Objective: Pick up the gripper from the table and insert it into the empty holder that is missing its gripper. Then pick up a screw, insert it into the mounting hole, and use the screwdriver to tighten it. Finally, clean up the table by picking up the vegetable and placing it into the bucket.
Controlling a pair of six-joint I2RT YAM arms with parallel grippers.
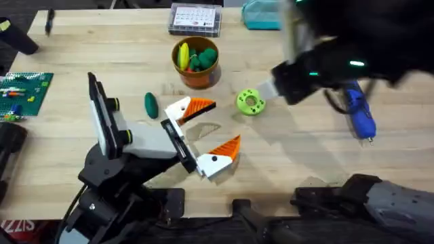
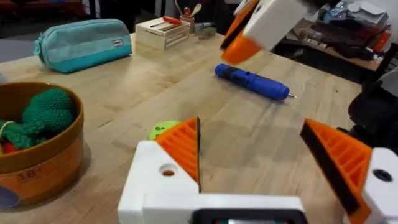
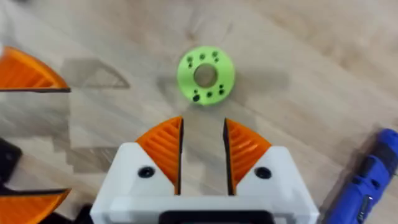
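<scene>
My left gripper (image 1: 212,129) hangs open and empty over the table's middle, its white-and-orange fingers spread wide (image 2: 250,127). The dark green vegetable (image 1: 150,104) lies just left of it. Behind stands the orange bucket (image 1: 196,74), (image 2: 37,168), holding yellow and green toys. My right gripper (image 1: 266,91), (image 3: 203,127) hovers just short of a green round disc with holes (image 1: 250,102), (image 3: 206,75), (image 2: 163,129), fingers open by a narrow gap with nothing between. The blue screwdriver (image 1: 359,112), (image 2: 252,81), (image 3: 367,180) lies to the right. I cannot make out the holder or a screw.
A clear compartment box (image 1: 195,19) and a teal pouch (image 1: 261,15), (image 2: 84,40) sit at the far edge. A green studded board (image 1: 24,91) lies at the left edge. A small wooden box (image 2: 163,31) stands on the table's far side.
</scene>
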